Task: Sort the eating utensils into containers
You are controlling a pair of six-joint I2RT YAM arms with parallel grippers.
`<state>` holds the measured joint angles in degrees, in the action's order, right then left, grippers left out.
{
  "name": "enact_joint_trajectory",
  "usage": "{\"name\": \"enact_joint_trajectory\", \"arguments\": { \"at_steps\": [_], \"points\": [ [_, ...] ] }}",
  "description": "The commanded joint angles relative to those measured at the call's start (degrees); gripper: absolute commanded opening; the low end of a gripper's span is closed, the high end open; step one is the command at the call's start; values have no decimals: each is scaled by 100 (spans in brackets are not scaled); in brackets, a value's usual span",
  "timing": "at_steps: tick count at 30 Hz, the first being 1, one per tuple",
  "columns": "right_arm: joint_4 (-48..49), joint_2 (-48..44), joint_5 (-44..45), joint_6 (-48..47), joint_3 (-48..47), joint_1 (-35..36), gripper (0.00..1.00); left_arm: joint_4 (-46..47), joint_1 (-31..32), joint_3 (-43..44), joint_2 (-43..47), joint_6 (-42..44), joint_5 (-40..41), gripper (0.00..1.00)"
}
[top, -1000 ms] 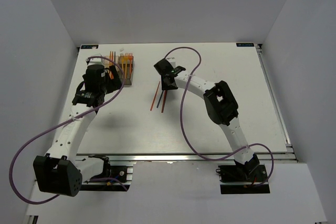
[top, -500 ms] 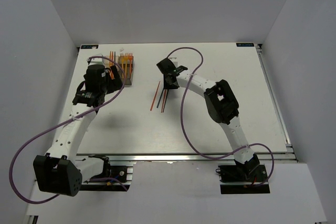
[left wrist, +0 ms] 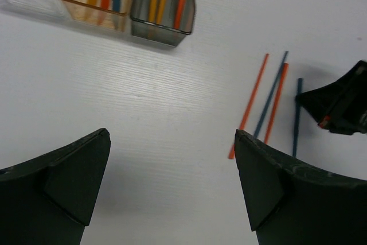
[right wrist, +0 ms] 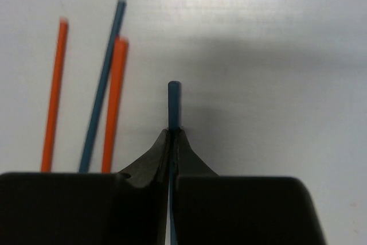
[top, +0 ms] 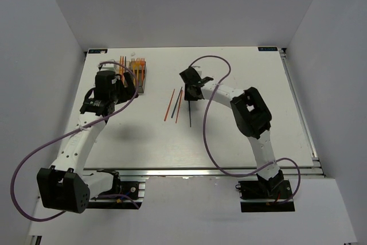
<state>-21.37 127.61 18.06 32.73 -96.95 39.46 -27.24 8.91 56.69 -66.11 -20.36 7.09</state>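
Blue stick (right wrist: 174,102): your right gripper (right wrist: 173,137) is clamped on it, tip protruding past the jaws. Three loose sticks (right wrist: 113,96) lie on the table (right wrist: 275,38) just left. Your left gripper (left wrist: 172,139) stands released near the containers (left wrist: 160,37).

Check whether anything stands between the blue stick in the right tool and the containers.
Nothing upright does. Three loose sticks lie flat between the blue stick, pinched in the right tool, and the containers; lifted, it should pass over them. The left tool hovers open near the containers and might crowd the drop.
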Motion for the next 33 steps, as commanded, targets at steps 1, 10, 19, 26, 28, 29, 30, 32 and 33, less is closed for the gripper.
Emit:
{"name": "enact_joint_trajectory", "arguments": {
  "at_steps": [1, 10, 19, 26, 28, 29, 30, 32, 33],
  "points": [
    [259, -882, -827, -695, 1172, -70, 0, 350, 32, -34, 37, -431, -1179, 98],
    [2706, -3389, -2640, -1137, 3532, -439, 0, 4204, 453, -1853, 256, -2779, -3020, 98],
    [4814, -4568, -4267, -146, 4508, -439, 0, 7241, 1139, -2803, -24, -3747, -3653, 97],
    [5739, -4965, -3802, 585, 4781, -439, 0, 7051, 1763, -2716, -227, -3212, -3777, 93],
    [5880, -4992, -3687, 734, 4790, -431, 0, 6682, 1947, -2567, -253, -2940, -3698, 93],
    [5915, -5000, -3653, 787, 4790, -439, 0, 6566, 1974, -2523, -262, -2860, -3680, 92],
    [5977, -5009, -3635, 840, 4799, -448, 0, 6461, 2018, -2479, -262, -2712, -3663, 91],
    [6109, -4983, -3687, 989, 4747, -440, 0, 6372, 2089, -2373, -332, -2649, -3706, 90],
    [6118, -4931, -3740, 1024, 4712, -431, 0, 6372, 2115, -2338, -368, -2649, -3724, 89]
  ]
}}
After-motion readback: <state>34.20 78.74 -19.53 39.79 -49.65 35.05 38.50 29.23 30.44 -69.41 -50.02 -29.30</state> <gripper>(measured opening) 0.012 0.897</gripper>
